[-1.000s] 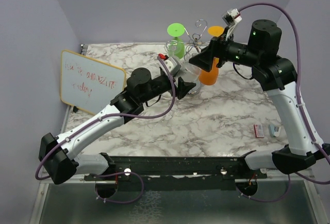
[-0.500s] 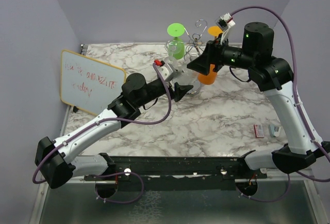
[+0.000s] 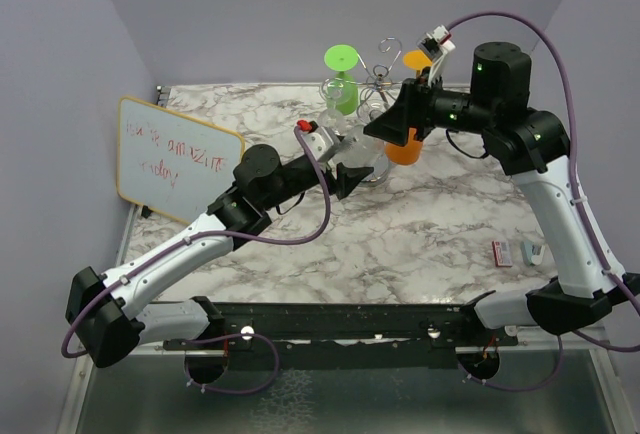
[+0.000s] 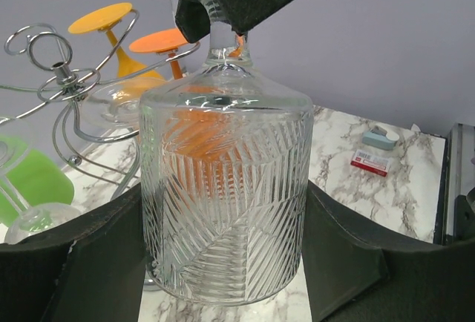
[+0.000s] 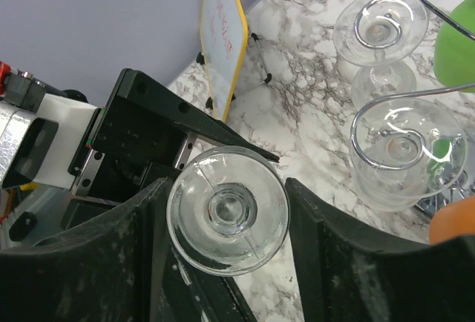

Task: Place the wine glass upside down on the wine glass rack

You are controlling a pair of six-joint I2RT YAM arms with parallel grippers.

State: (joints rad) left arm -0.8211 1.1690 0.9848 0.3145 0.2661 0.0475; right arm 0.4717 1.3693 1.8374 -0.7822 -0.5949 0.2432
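Near the back of the marble tabletop [image 3: 400, 234], just in front of the rack [image 3: 380, 79], the left tool [image 3: 350, 169] is holding the wine glass [image 4: 226, 196] upside down. Its two fingers are pressing on opposite sides of the ribbed clear bowl, so the rim is facing down and the stem is pointing up. The rim is clearing the tabletop.

The right tool [image 5: 226, 188] is reaching in from the right and above. Its fingers are standing on either side of the wine glass's round foot, very close to the edge. Whether they are pinching the foot cannot be told.

The rack is standing just behind the held wine glass, with chrome wire arms curling out from a central post. A clear glass [image 5: 380, 29] and a second clear glass [image 5: 401, 148] are sitting foot-up in two of the curled arms. A green glass [image 3: 342, 79] is hanging upside down on the rack's left side. An orange glass [image 3: 405, 144] is hanging on its right side, partly hidden behind the right tool. A yellow-footed glass [image 4: 99, 18] is showing beyond that.

A whiteboard [image 3: 178, 159] with red writing is leaning at the left edge of the tabletop. A small red-and-white box [image 3: 502, 253] and a pale blue item [image 3: 533, 251] are lying side by side near the right edge, well apart from the rack.
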